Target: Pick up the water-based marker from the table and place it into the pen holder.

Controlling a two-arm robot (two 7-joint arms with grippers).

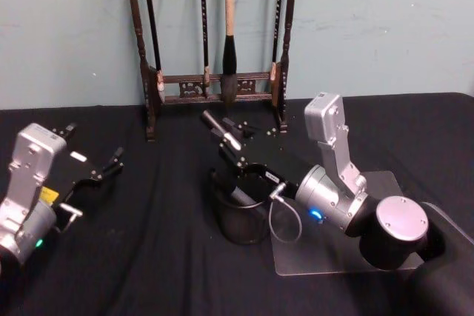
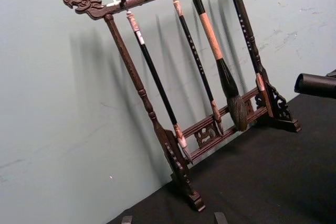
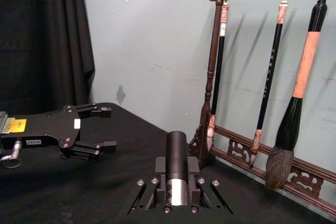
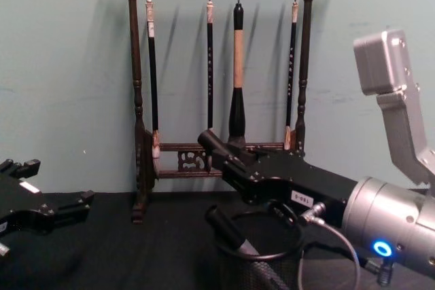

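1. Head view: my right gripper (image 1: 231, 146) is closed on the marker (image 1: 222, 131), directly above the pen holder (image 1: 241, 220) at table centre.
2. Chest view: the marker (image 4: 216, 144) tilts up toward the brush rack (image 4: 217, 73); another dark pen (image 4: 228, 229) leans inside the holder.
3. My left gripper (image 1: 92, 159) sits spread wide and empty, well apart at the table's left.

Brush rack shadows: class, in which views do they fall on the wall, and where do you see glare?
Left wrist view: the rack casts soft, doubled shadows on the wall. Chest view: fainter shadows beside each brush. Right wrist view: glare on the marker held in the right hand.
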